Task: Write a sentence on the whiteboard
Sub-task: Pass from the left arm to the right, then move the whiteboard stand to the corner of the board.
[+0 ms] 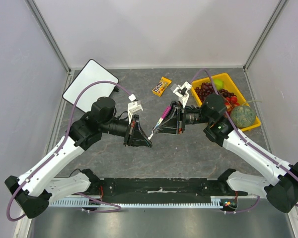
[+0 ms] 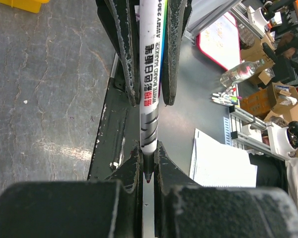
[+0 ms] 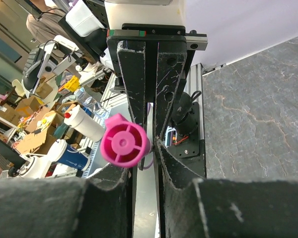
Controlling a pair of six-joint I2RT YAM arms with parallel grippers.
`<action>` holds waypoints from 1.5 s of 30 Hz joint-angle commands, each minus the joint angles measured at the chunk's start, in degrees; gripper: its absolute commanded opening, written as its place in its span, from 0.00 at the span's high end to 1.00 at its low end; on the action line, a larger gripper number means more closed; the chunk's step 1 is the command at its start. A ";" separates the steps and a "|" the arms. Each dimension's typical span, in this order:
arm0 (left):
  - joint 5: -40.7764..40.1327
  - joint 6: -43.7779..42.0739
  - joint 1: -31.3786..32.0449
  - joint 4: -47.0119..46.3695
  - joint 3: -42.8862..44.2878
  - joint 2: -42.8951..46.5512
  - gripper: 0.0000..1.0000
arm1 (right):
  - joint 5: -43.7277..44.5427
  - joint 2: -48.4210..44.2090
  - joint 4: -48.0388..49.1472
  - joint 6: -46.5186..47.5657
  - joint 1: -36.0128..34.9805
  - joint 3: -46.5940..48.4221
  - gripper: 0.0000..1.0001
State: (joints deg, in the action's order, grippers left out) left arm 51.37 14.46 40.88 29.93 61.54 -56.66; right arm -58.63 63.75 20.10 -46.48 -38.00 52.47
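- Step in hand: getting the marker [image 2: 152,64] ready in mid-air, well off to the near right of the whiteboard [image 1: 89,78]. My read is a handover or a re-grip between the two arms; no writing is under way.
- The whiteboard lies flat at the far left corner of the table and its face reads plain white from above, so I judge the sentence is not yet begun.
- Right gripper [image 1: 162,124]: its two fingers are pressed on the marker's barrel, one on each side, as the left wrist view shows. The pink end of the marker points back toward the right wrist camera.
- Left gripper [image 1: 148,139]: its fingers are pinched in on the dark tapered tip end of the marker. How firmly it bites, I can't tell.
- Pose: both arms reach forward and bend inward, wrists facing each other nose to nose, to the right of the whiteboard and nearer the bases. The marker slants between them, its pink end farther from the bases.
- Next move, as I judge it: one gripper needs to let go and leave the other with a steady hold and the tip free. Then that arm carries the marker across to the whiteboard and brings the tip down onto the white face.
- Watch-out: the purple cable [image 1: 102,82] of the left arm loops over the whiteboard's near right corner and could get in the way there.
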 commanded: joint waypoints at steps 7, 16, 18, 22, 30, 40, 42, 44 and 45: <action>1.18 -1.10 -0.10 -1.10 -0.28 -0.73 0.98 | 0.36 -0.38 0.65 0.42 -1.64 -1.05 1.00; -2.15 -1.80 -0.19 0.12 -1.24 0.15 0.85 | 2.11 -1.25 0.91 0.60 -1.64 -2.19 1.00; -3.90 -1.36 -0.10 0.13 -1.77 1.02 0.62 | 3.17 -1.52 0.74 0.95 -1.55 -2.46 1.00; -8.03 1.00 -0.19 -2.06 -4.49 4.53 0.34 | 6.76 -2.22 -1.72 2.97 -1.64 -2.46 1.00; -24.01 8.65 -1.59 -5.50 -11.35 12.45 0.08 | 16.79 -2.66 -8.14 5.44 0.20 -3.33 1.00; -47.42 20.77 -8.62 -1.02 -12.50 7.38 0.00 | 23.74 -7.32 -14.55 9.38 9.95 -7.12 1.00; -46.98 23.67 -10.99 -0.84 -11.62 2.38 0.00 | 23.39 -7.58 -16.14 10.70 11.36 -7.12 1.00; -46.10 25.00 -13.01 -0.84 -9.61 -2.46 0.00 | 22.86 -7.58 -17.28 11.93 12.07 -7.29 1.00; -46.97 25.70 -13.72 -0.67 -8.64 -4.92 0.01 | 22.51 -7.50 -17.89 12.37 12.51 -7.47 1.00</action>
State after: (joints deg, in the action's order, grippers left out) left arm 8.32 33.21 30.11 28.32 49.41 -53.71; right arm -36.38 57.30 4.89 -37.87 -26.72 45.12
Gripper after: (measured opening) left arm 0.996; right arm 0.036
